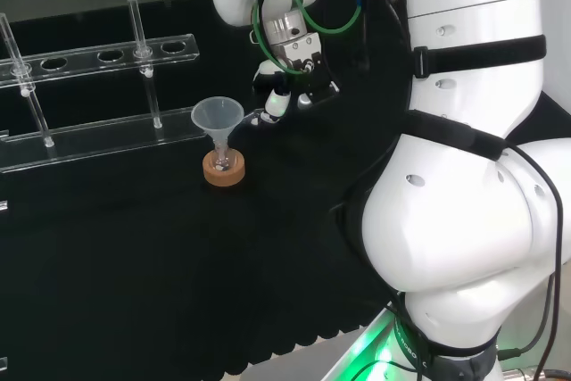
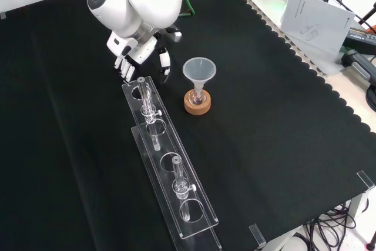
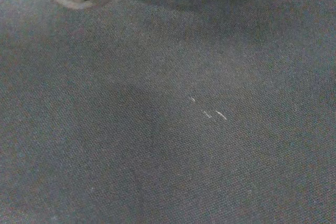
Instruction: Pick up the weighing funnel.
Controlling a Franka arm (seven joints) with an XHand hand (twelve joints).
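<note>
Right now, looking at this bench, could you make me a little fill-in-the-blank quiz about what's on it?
1. The funnel stands mouth up with its stem in a small flask, whose stand is a ring of ____.
2. The cloth over the bench is coloured ____.
3. In the front view, the hand hangs to the ____ of the funnel, beside the far end of the clear rack.

Missing words: cork; black; left.

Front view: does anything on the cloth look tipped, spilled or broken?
Nothing stands out. The funnel stands upright in its flask on the cork ring, the tubes stand upright in the clear rack, and the cloth shows no spill.
</note>
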